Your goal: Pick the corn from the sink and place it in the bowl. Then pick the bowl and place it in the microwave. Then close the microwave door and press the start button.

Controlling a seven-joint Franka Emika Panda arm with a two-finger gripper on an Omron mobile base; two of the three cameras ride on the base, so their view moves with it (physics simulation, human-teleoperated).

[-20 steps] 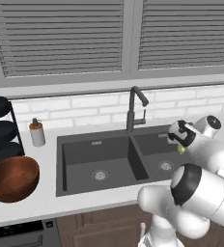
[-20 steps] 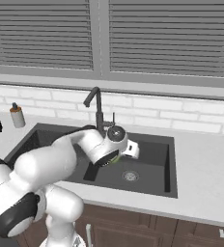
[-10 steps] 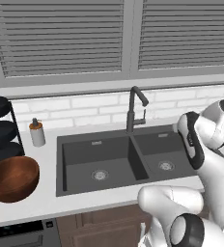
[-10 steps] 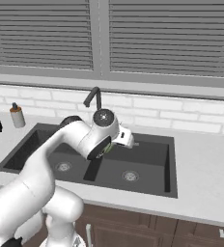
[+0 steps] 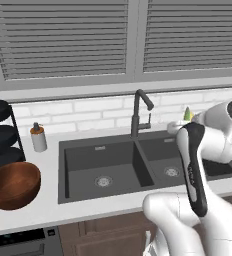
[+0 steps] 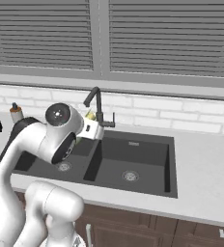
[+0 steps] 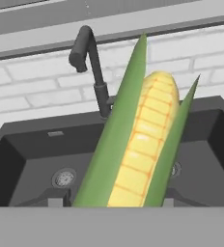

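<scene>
A matt dark grey finish is seen on the sink (image 5: 113,167). Glossy reddish-brown wood is noted for the bowl (image 5: 12,185). The corn (image 7: 143,144) husk appears smooth.

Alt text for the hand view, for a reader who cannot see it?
A corn cob in green husk, held in the gripper, stands close before the camera. Behind it lies the dark double sink with its faucet, backed by a white brick wall.
</scene>
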